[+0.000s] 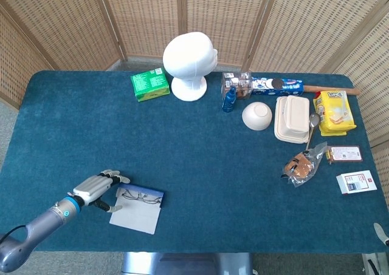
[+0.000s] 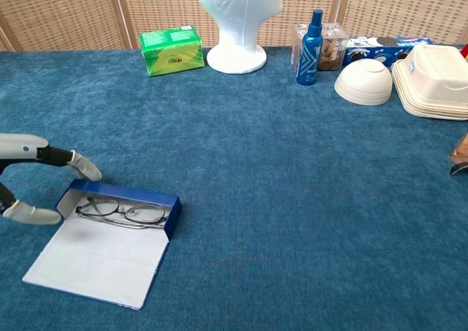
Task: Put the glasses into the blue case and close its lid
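Note:
The blue case [image 1: 143, 193] [image 2: 126, 193] lies open near the table's front left, its pale lid [image 1: 135, 213] [image 2: 99, 261] folded flat toward the front edge. The glasses [image 1: 137, 196] [image 2: 121, 212] lie folded inside the blue tray. My left hand [image 1: 97, 189] [image 2: 44, 154] sits at the case's left end with fingers apart, one reaching over the back corner and the thumb at the end wall, holding nothing. Only a grey sliver at the head view's lower right edge may be my right hand [image 1: 382, 234].
At the back stand a white foam head [image 1: 189, 64], a green box [image 1: 149, 84] and a blue spray bottle [image 1: 229, 99]. A white bowl [image 1: 257, 115], a takeaway box [image 1: 292, 118], snack packs and small boxes fill the right side.

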Robot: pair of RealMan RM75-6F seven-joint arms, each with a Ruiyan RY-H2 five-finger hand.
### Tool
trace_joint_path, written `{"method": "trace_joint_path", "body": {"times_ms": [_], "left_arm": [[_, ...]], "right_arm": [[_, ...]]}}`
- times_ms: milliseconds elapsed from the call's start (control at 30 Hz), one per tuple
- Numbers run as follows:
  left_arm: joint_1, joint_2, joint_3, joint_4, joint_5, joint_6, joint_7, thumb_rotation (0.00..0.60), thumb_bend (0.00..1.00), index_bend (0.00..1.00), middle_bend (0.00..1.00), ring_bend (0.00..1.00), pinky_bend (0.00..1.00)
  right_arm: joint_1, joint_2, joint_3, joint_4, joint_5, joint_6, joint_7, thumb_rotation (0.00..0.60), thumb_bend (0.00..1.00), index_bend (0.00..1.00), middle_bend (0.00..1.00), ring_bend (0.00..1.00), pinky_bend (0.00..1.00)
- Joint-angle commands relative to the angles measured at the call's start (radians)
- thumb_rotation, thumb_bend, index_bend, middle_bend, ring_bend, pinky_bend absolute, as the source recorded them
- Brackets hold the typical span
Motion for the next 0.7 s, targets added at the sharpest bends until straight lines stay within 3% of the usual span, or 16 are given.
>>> {"method": "trace_joint_path", "body": {"times_ms": [33, 700], "left_arm": [[0.009, 0.009, 0.006, -0.020, 0.023, 0.008, -0.008, 0.420, 0.23, 0.15, 0.19, 0.05, 0.00], [0.030, 0.026, 0.033, -0.063, 0.119, 0.013, -0.058, 0.419, 0.23, 0.15, 0.19, 0.05, 0.00]], "right_arm": [[-0.001, 0.000, 0.000, 0.001, -0.001, 0.002, 0.001, 0.526, 0.22, 0.00, 0.13, 0.00, 0.16], [-0.003, 0.002, -0.004, 0.003, -0.004, 0.007, 0.006, 0.525, 0.22, 0.00, 0.13, 0.00, 0.16]]}}
